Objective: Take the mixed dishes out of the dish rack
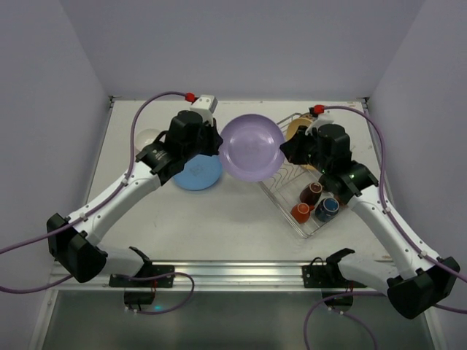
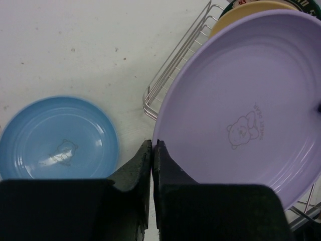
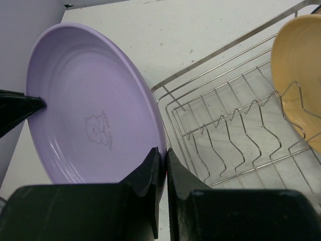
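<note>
A lavender plate (image 1: pixel 252 148) hangs in the air between both arms, left of the silver wire dish rack (image 1: pixel 292 208). My left gripper (image 1: pixel 217 143) is shut on its left rim (image 2: pixel 154 144), and my right gripper (image 1: pixel 285 151) is shut on its right rim (image 3: pixel 165 153). The plate takes up the right part of the left wrist view (image 2: pixel 241 100) and the left part of the right wrist view (image 3: pixel 90 110). A blue plate (image 1: pixel 197 173) lies flat on the table under the left arm (image 2: pixel 57 138). A tan plate (image 1: pixel 295 130) stands in the rack (image 3: pixel 298 75). Brown (image 1: pixel 311 192), orange (image 1: pixel 300 212) and blue (image 1: pixel 326 209) mugs sit at the rack's near end.
The rack's zigzag slots (image 3: pixel 235 125) next to the tan plate hold nothing. A pale round object (image 1: pixel 148 137) sits on the table at the far left, behind the left arm. Grey walls close in the table on three sides.
</note>
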Motion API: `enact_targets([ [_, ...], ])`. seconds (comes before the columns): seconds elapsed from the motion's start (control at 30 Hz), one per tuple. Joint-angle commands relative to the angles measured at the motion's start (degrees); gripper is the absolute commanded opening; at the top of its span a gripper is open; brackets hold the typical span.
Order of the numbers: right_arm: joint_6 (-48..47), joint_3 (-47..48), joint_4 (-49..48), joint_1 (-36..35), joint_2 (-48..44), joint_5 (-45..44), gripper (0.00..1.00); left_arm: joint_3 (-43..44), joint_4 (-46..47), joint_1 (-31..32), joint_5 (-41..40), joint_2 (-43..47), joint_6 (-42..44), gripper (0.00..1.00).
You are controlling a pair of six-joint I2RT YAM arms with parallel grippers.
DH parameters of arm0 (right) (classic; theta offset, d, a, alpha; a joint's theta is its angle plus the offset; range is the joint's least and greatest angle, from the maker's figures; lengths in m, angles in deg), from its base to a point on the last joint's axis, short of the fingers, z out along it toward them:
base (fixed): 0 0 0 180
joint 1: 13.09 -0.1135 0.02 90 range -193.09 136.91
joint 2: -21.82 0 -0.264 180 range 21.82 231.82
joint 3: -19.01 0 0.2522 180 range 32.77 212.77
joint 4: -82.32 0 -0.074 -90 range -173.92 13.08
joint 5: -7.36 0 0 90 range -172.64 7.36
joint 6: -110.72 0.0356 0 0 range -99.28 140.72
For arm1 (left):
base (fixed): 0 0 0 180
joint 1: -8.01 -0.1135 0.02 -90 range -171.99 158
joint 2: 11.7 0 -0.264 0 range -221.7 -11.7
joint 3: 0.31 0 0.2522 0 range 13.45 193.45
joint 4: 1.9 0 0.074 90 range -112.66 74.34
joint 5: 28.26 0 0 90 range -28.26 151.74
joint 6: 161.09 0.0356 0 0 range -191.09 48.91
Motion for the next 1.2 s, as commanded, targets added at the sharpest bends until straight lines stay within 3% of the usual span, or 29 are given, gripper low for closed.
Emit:
enact_targets([
  [0.0,2.28,-1.69,-6.77,-0.19,-2.27,2.51,0.00,0.50,0.92,-0.17,-1.81,0.76,1.73,0.01],
  [0.2,2.72,-3.63,-9.67,-0.19,-3.33,2.78,0.00,-1.35,2.94,-0.08,-3.46,-0.46,0.25,0.00],
  [0.23,2.55,-3.54,-9.24,-0.28,-3.24,2.52,0.11,-1.70,3.03,-0.08,-4.60,-0.47,-0.28,0.00],
  [0.27,2.55,-3.63,-8.80,-0.28,-3.15,2.08,0.33,-2.05,2.68,-0.17,-6.18,-0.21,-1.07,0.00],
  [0.3,2.55,-3.81,-8.53,-0.28,-3.24,1.47,0.97,-2.32,2.07,-0.43,-10.98,0.15,-3.25,0.00],
  [0.37,2.46,-4.24,-6.43,-0.28,-3.42,-1.95,0.99,-3.54,-1.09,-2.35,-13.92,0.67,-6.51,0.00],
  [0.47,2.63,-5.82,-3.35,-0.19,-5.26,-5.56,0.99,-10.38,1.61,-11.31,-6.40,4.36,-10.48,0.00],
  [0.6,4.30,-11.10,-2.91,-0.19,-11.40,-7.50,0.99,-17.86,3.03,-21.67,-4.01,9.37,-13.81,0.00],
  [0.73,5.18,-14.35,-1.24,-0.19,-15.88,-7.94,0.99,-22.44,4.17,-27.67,-3.13,9.03,-15.31,0.00],
  [0.8,5.88,-15.06,-0.27,-0.19,-17.30,-7.60,0.99,-23.67,5.49,-30.04,1.16,6.85,-15.75,0.00],
  [1.0,7.38,-20.06,-0.09,-0.19,-24.68,-6.28,0.99,-20.51,6.19,-30.84,5.03,-0.01,-14.52,0.00],
  [1.17,4.66,-16.03,3.59,-0.19,-25.21,-6.54,0.99,-19.98,5.75,-30.75,3.56,-0.82,-15.40,0.00],
])
